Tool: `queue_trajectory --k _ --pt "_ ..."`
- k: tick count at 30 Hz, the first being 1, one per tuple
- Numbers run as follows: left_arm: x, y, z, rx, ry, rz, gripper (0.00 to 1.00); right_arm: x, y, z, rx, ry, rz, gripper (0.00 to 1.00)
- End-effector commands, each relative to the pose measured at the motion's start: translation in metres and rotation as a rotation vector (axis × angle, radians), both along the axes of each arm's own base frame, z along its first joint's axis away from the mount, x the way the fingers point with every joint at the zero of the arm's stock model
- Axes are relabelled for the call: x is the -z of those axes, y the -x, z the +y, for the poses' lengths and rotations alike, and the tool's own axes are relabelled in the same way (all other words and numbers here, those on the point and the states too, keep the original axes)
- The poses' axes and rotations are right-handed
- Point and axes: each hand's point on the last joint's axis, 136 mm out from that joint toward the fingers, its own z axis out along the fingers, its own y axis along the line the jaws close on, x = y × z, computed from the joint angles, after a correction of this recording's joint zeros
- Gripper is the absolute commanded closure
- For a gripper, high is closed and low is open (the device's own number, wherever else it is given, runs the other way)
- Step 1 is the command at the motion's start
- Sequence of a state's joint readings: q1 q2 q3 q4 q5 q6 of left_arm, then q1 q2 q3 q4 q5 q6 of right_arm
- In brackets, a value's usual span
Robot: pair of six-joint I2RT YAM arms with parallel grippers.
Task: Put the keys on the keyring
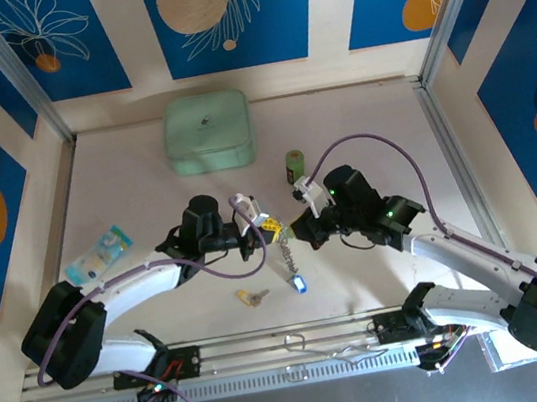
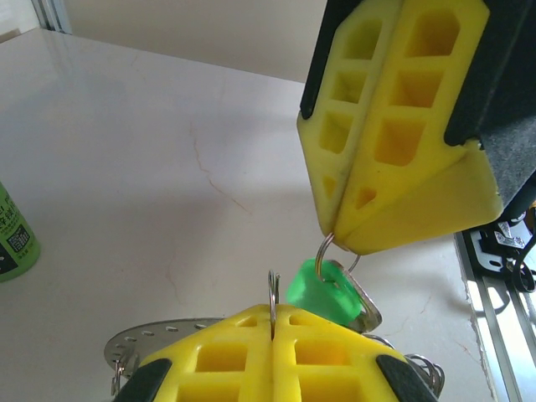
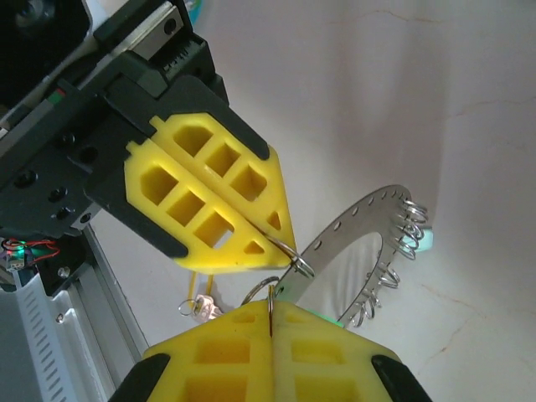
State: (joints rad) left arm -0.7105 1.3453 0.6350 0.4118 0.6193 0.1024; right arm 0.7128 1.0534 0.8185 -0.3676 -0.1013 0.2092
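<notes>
Your left tool pinches the keyring, your right tool pinches the green key by its loop, tips close together.

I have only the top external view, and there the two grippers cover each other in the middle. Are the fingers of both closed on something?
Observer: Yes. The left wrist view shows the left gripper shut on a thin wire ring.
Operator: And the right one?
Observer: The right gripper is shut too, with a small ring pinched between its fingers.
Operator: Is any key between them?
Observer: A green key, lying between the two grippers' tips in the left wrist view.
</notes>
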Motion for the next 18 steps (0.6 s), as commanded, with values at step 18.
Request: queue_trajectory --k 18 --pt "-0.028 0.006 -0.009 0.06 0.071 -0.065 1.0 -0.001 -0.021 -0.001 0.068 0.065 -0.046 1.0"
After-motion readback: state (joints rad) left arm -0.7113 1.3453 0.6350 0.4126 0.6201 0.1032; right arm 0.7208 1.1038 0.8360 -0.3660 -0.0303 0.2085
